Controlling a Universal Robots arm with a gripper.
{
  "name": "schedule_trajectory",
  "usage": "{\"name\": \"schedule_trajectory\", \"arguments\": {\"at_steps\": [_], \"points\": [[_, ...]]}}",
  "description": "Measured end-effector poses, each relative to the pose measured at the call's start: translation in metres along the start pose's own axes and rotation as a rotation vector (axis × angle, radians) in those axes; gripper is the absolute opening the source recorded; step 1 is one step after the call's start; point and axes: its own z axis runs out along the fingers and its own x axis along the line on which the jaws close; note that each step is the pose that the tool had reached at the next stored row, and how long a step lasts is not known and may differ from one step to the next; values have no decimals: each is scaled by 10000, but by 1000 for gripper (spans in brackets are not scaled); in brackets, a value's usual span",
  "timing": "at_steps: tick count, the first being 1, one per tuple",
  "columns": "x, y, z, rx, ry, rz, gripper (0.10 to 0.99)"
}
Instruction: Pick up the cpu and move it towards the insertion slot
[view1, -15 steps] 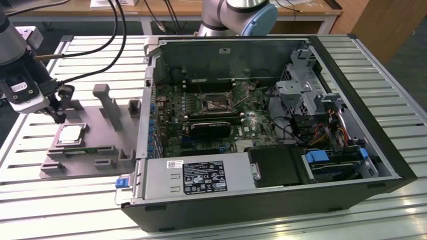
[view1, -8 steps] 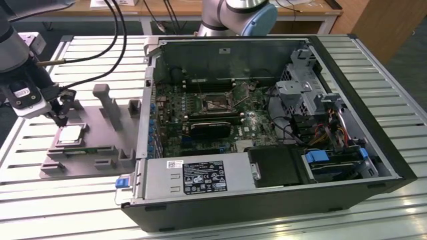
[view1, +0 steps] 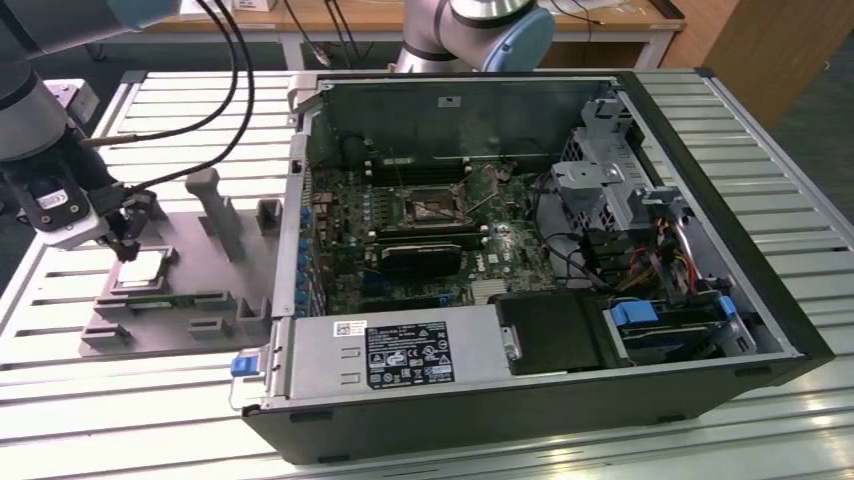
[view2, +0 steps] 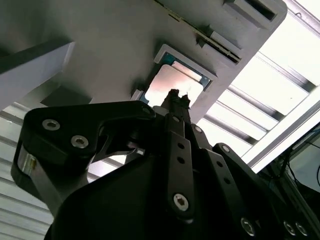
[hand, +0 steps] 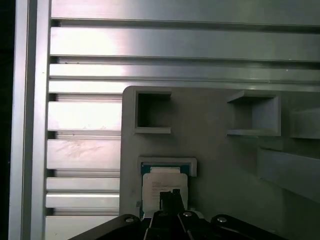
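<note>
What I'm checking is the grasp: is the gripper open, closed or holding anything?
Gripper: closed, holding nothing, over the cpu.

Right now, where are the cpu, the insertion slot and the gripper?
cpu (view1: 147, 272): exterior view, on its silvery top.
insertion slot (view1: 430, 207): exterior view, on its dark centre.
gripper (view2: 177, 97): second wrist view, midway between its fingertips.
</note>
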Motion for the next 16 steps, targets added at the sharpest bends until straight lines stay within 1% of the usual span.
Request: {"name": "schedule_trajectory", "arguments": {"at_steps": [13,16], "points": [[30,-37,189,0,-1,6,102],[32,-37,201,1,1,7,102]]}}
